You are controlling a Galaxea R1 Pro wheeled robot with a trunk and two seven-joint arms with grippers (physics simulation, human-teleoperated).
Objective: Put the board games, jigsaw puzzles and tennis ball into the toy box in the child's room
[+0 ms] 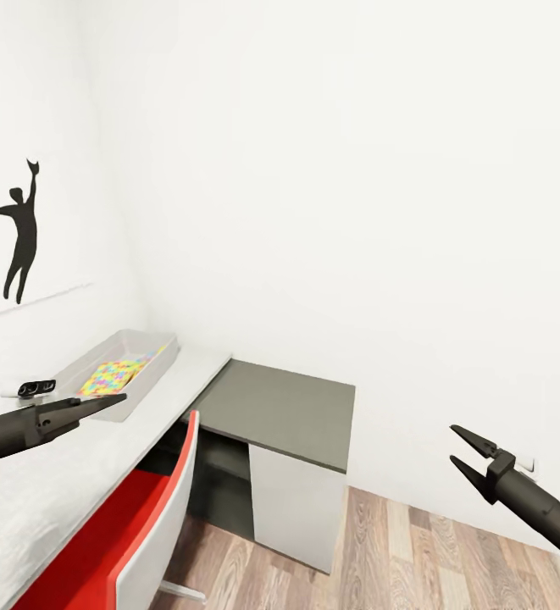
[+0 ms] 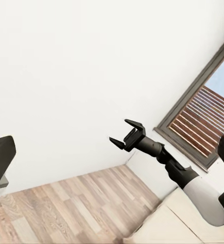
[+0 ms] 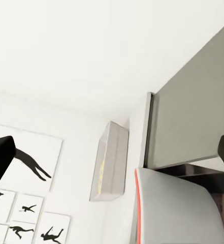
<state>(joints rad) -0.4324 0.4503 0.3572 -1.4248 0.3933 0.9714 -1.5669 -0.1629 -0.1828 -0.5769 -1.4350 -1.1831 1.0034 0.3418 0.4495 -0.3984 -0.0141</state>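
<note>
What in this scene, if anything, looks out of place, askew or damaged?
Nothing stands out. The toy box sits flat on the pale section of the table with a jigsaw puzzle lying inside it. The red chair is tucked under the tabletop. Both the left gripper and right gripper hang empty.

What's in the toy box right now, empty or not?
Not empty. The toy box on the table holds a jigsaw puzzle lying flat inside; anything else in it cannot be told.
</note>
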